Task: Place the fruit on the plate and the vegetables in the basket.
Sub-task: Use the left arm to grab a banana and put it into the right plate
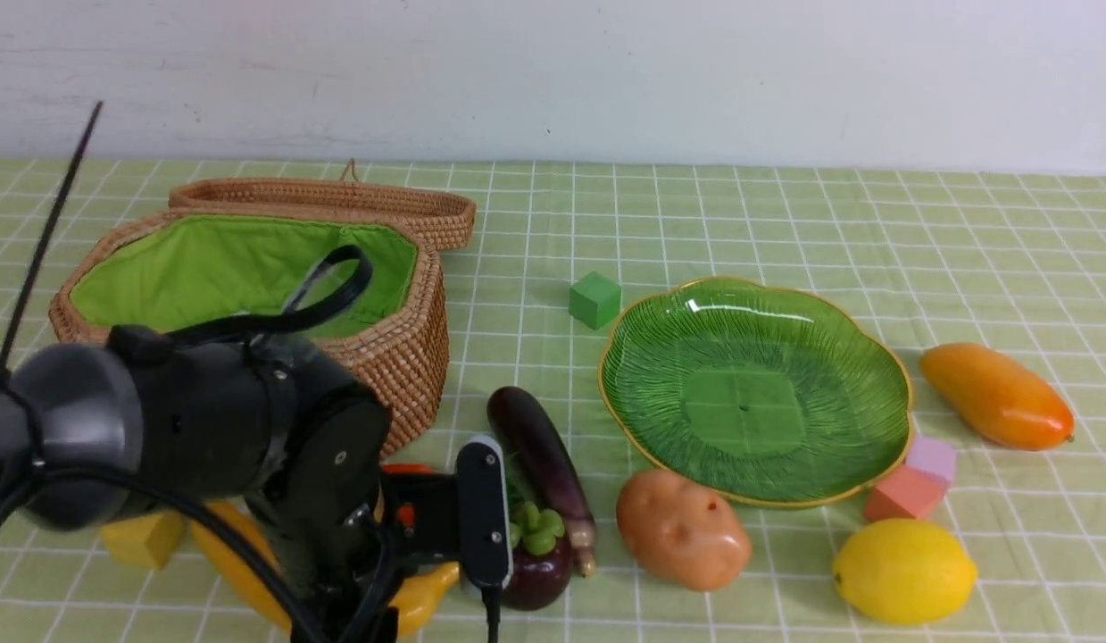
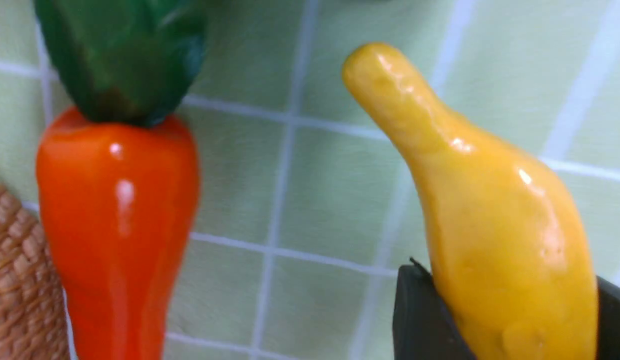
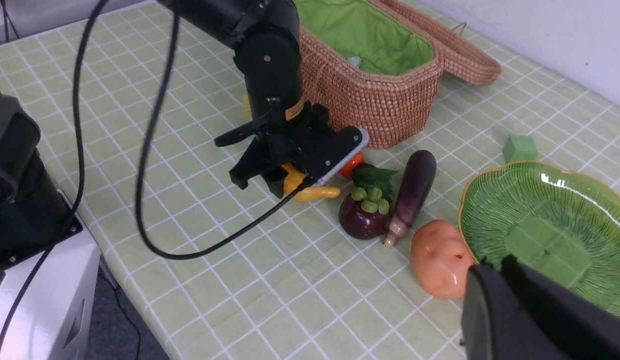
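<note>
Fruit and vegetables all lie on the checked cloth in my front view. The basket stands at 10 o'clock, with its lid folded back behind it. The plate lies bare at 3 o'clock from the middle. The mango is at 3 o'clock of the plate, the lemon at 5 o'clock, and the potato at 7 o'clock, just beside the rim. The eggplant lies at 9 o'clock of the potato, and the mangosteen sits by its near end. My left arm comes in low at 8 o'clock and covers most of the banana. A green block is at 11 o'clock of the plate, two pink blocks are between plate and lemon, and a yellow block is at 9 o'clock of the banana.

In the left wrist view, my left claw grips the banana. The two dark fingers press its thick part from both sides. The carrot lies beside the banana without touching it, close to the basket wall.

In the right wrist view, my right claw is closed and holds nothing. It hangs above the cloth, near the potato and the plate rim.
</note>
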Robot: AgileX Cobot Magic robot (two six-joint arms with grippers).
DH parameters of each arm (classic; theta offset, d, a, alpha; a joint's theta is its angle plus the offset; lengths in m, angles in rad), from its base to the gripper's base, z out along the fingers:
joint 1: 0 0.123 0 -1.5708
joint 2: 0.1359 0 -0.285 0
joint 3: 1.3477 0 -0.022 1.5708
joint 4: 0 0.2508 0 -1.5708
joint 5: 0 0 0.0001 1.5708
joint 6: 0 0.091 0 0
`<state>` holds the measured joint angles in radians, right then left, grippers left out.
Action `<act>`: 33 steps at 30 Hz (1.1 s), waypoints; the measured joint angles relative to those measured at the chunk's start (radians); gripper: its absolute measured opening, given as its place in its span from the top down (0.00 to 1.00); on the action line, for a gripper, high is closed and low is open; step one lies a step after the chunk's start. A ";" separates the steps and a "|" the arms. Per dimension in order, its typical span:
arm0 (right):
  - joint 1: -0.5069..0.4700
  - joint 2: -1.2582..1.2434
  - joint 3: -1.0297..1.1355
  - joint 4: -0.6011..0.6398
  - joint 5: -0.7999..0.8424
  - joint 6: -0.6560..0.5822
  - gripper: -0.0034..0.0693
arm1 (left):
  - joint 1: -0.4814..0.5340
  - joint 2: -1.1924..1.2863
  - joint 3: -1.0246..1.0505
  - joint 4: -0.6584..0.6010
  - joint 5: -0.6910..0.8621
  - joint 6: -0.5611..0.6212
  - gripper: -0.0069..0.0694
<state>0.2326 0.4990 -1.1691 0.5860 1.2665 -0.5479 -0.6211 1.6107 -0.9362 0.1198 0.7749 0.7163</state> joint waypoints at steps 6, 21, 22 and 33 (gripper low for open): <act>0.000 0.000 0.000 0.000 0.000 0.000 0.89 | -0.074 -0.180 0.000 -0.041 0.072 -0.150 0.50; 0.000 0.000 0.000 -0.348 -0.131 0.338 0.88 | -0.152 0.051 -0.524 -0.311 -0.154 -0.238 0.50; 0.000 0.000 0.000 -0.372 -0.135 0.362 0.88 | -0.152 0.108 -0.583 -0.323 -0.154 -0.239 0.50; 0.000 0.000 0.000 -0.469 -0.123 0.485 0.86 | -0.152 0.606 -1.078 -0.337 -0.120 -0.243 0.50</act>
<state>0.2326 0.4990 -1.1691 0.1173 1.1431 -0.0633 -0.7729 2.2165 -2.0146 -0.2172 0.6550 0.4733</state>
